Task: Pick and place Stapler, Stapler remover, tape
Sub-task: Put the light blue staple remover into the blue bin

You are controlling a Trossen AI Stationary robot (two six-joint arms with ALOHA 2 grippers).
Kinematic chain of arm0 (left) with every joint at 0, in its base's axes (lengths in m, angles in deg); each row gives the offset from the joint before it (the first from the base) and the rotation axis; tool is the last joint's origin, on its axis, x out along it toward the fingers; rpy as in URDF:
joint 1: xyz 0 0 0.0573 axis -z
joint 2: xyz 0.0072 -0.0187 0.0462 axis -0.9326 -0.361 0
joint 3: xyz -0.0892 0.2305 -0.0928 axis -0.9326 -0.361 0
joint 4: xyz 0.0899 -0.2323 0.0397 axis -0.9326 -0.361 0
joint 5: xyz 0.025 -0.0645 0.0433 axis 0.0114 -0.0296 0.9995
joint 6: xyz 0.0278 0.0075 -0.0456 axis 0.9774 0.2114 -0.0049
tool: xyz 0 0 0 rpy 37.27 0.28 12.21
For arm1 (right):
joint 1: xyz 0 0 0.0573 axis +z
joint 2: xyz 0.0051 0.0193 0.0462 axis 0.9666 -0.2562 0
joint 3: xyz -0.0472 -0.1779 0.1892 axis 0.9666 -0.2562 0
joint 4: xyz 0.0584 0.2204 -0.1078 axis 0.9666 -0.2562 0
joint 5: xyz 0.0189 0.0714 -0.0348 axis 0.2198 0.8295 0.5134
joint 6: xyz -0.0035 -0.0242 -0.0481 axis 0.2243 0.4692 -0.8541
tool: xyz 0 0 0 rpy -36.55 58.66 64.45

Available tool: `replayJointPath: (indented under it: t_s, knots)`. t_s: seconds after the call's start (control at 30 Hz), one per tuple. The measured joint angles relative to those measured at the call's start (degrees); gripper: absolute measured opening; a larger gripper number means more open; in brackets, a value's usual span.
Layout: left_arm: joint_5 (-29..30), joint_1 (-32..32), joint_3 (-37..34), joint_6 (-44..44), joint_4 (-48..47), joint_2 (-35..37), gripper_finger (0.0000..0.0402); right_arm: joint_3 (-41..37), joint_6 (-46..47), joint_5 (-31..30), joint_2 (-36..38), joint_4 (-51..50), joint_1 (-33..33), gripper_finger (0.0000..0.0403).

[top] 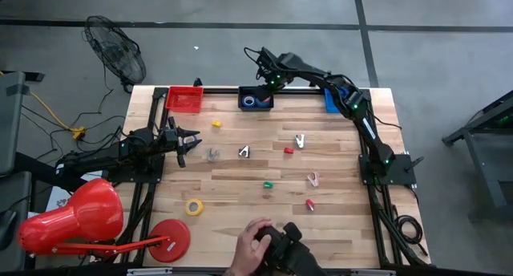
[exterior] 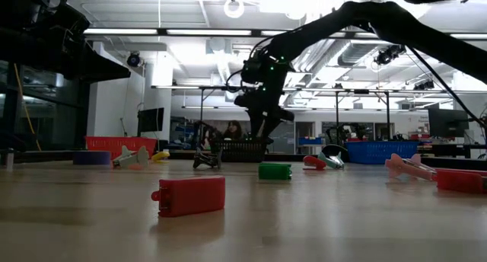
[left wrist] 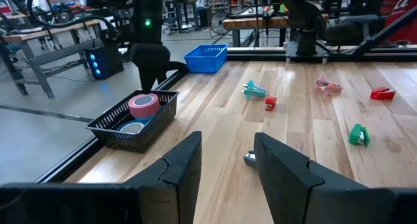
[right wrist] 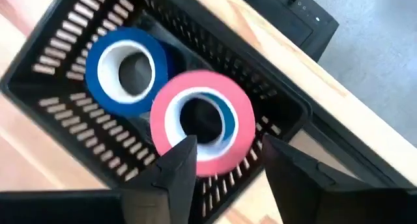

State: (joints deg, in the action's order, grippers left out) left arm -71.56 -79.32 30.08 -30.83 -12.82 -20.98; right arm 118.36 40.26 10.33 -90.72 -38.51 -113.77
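Wooden planks form the table (top: 240,184), with small items scattered over it and three bins lined along its far edge.

The step in hand is judged to be the release of a pink tape (right wrist: 202,123) into the black bin (top: 256,99). The right gripper (right wrist: 225,162) is held above that bin, fingers parted, and the pink roll is seen just beyond the fingertips, tilted, over the basket; whether it is touched by a finger cannot be told. A blue tape (right wrist: 127,68) lies in the same bin, beside the pink one. The red bin (top: 185,98) shows nothing inside from above, and what the blue bin (top: 332,99) holds cannot be made out.

The left gripper (left wrist: 225,162) waits raised at the left side of the table, fingers spread with nothing between them.

A yellow tape (top: 194,206) is left on the near part of the table, well apart from the bins. Next, the right arm would need to be raised clear of the basket wall and carried to another piece, perhaps that yellow roll, with the fingers opened wide enough to span it.

A person's hand (top: 255,242) rests at the near edge.
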Motion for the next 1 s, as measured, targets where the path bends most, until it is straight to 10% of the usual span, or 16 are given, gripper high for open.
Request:
replayJointPath:
  t_s: [0.47,1.0]
  knots:
    - [0.0,0.0,0.0,0.0,0.0,0.0,0.0138,9.1,-16.8,5.4,0.2,-26.1,4.4,0.0182]
    - [0.0,0.0,0.0,0.0,0.0,0.0,0.0138,9.0,3.1,-7.0,2.2,-31.4,6.6,0.0181]
